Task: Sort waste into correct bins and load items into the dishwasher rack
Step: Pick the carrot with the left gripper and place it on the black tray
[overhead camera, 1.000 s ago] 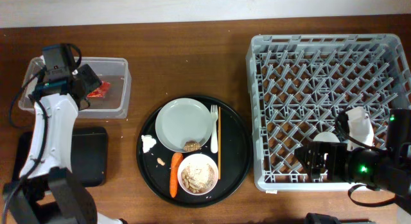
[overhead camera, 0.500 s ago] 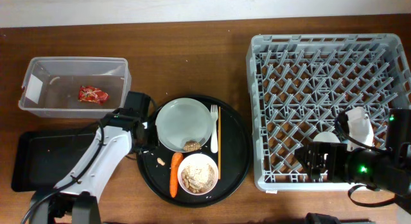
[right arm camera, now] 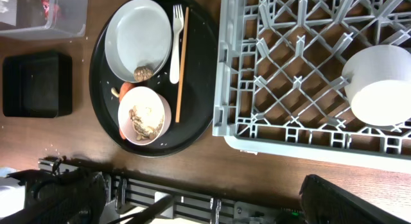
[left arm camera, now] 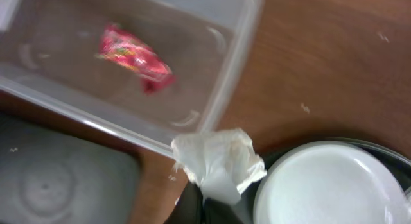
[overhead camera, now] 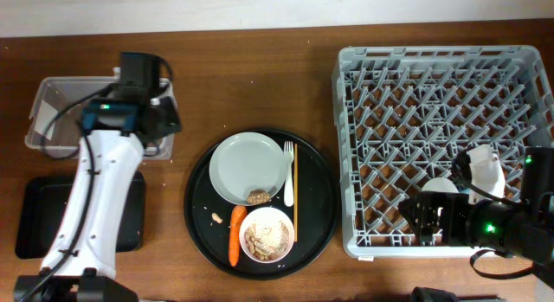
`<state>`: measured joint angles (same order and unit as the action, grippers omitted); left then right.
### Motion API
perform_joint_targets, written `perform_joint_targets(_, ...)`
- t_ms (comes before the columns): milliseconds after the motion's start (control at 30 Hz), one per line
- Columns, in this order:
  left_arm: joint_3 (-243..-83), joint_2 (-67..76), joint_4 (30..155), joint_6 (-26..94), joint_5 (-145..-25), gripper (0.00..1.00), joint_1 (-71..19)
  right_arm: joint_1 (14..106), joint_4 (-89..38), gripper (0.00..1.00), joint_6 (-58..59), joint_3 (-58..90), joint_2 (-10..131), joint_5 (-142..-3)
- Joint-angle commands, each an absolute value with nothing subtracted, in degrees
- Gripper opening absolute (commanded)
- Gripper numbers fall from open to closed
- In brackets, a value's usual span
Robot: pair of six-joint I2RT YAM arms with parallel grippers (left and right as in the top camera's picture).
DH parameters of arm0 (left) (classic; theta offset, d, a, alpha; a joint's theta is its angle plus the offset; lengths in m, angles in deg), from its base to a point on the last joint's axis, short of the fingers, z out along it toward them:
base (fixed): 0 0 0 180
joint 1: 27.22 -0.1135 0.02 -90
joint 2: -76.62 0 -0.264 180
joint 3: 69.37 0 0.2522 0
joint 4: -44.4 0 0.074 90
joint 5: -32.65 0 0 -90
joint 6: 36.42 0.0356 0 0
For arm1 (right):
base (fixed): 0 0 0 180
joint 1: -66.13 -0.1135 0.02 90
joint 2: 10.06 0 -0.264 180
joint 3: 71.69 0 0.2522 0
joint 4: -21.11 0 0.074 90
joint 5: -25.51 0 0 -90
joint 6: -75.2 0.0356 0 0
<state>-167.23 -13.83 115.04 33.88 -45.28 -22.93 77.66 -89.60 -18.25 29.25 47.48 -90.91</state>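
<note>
My left gripper (left arm camera: 215, 208) clenched on crumpled white napkin (left arm camera: 219, 163), by corner of clear rectangular plastic tub (left arm camera: 226, 73), right gripper (overhead camera: 417, 218) open and empty over the dish rack

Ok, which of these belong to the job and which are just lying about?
Job: crumpled napkin, red wrapper, carrot, plate, bowl, fork, chopstick, whitish cup, clear tub, black bin tray, dishwasher rack.
Just there: round black tray, wooden table.
</note>
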Motion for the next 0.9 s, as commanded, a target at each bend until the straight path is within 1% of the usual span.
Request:
perform_joint_targets(0, -167.6, -20.3, 103.7, 33.9, -43.2, 0.01, -34.6, 77.3, -89.6, 1.00, -19.0, 29.6, 47.3, -90.8)
perform_joint_targets(33, -167.6, -22.9, 101.0, 34.0, -44.1, 0.15, -37.0, 77.3, -89.6, 1.00, -19.0, 29.6, 47.3, -90.8)
perform_joint_targets(67, -167.6, -23.8, 100.2, 38.6, -49.9, 0.76, -38.5, 77.3, -89.6, 1.00, -19.0, 29.6, 47.3, -90.8)
perform_joint_targets(100, -168.1, -23.3, 101.5, 41.6, -51.5, 0.87, -38.8, 77.3, -89.6, 1.00, -19.0, 29.6, 47.3, -90.8)
perform_joint_targets(133, -170.1, -22.4, 105.8, 45.2, -51.6, 0.87, -38.0, 77.3, -89.5, 0.99, -19.0, 29.6, 47.3, -90.8)
perform_joint_targets(200, -174.1, -16.8, 115.2, 46.0, -53.0, 0.86, -32.7, 77.3, -89.8, 0.99, -19.0, 29.6, 47.3, -90.8)
perform_joint_targets(233, -174.1, -13.4, 119.1, 46.2, -53.7, 0.86, -28.3, 77.3, -90.0, 0.98, -19.0, 29.6, 47.3, -90.8)
perform_joint_targets(267, -174.1, -12.2, 123.2, 46.2, -56.2, 0.82, -24.9, 77.3, -90.0, 0.98, -19.0, 29.6, 47.3, -90.8)
perform_joint_targets(333, -173.3, -12.1, 131.3, 46.0, -58.1, 0.80, -12.9, 77.3, -89.9, 0.98, -18.9, 29.6, 47.3, -90.8)
perform_joint_targets(400, -168.1, -12.1, 133.7, 42.3, -57.6, 0.80, -2.4, 77.4, -89.6, 0.98, -18.9, 29.6, 47.3, -90.8)
perform_joint_targets(433, -163.1, -12.1, 132.6, 38.9, -57.3, 0.79, 0.2, 77.4, -88.7, 0.98, -18.8, 29.6, 47.3, -90.8)
perform_joint_targets(467, -158.4, -12.1, 128.8, 36.0, -58.7, 0.76, 0.5, 77.4, -88.0, 0.98, -18.8, 29.6, 47.3, -90.8)
perform_joint_targets(567, -147.8, -12.1, 116.9, 37.8, -62.6, 0.74, 0.5, 77.4, -87.8, 0.98, -18.8, 29.6, 47.7, -90.8)
perform_joint_targets(600, -146.0, -12.1, 115.9, 37.8, -62.5, 0.72, 0.5, 77.4, -88.0, 0.98, -18.8, 29.6, 48.1, -90.8)
perform_joint_targets(667, -145.8, -12.1, 120.6, 34.6, -62.5, 0.70, 0.5, 77.4, -88.5, 0.98, -18.8, 29.6, 48.9, -90.8)
perform_joint_targets(700, -145.5, -12.1, 122.1, 33.9, -62.5, 0.67, 0.5, 77.4, -88.9, 0.98, -18.8, 29.6, 49.2, -90.8)
perform_joint_targets(767, -145.3, -12.1, 122.2, 32.9, -60.2, 0.66, 0.3, 77.4, -89.6, 0.98, -18.8, 29.6, 49.2, -90.8)
perform_joint_targets(800, -144.5, -12.1, 122.4, 30.5, -57.7, 0.63, 0.4, 77.4, -90.0, 0.98, -18.8, 29.6, 49.2, -90.8)
perform_joint_targets(867, -139.6, -12.1, 118.4, 26.0, -55.7, 0.62, 0.3, 77.4, -90.0, 0.98, -18.8, 29.6, 49.2, -90.8)
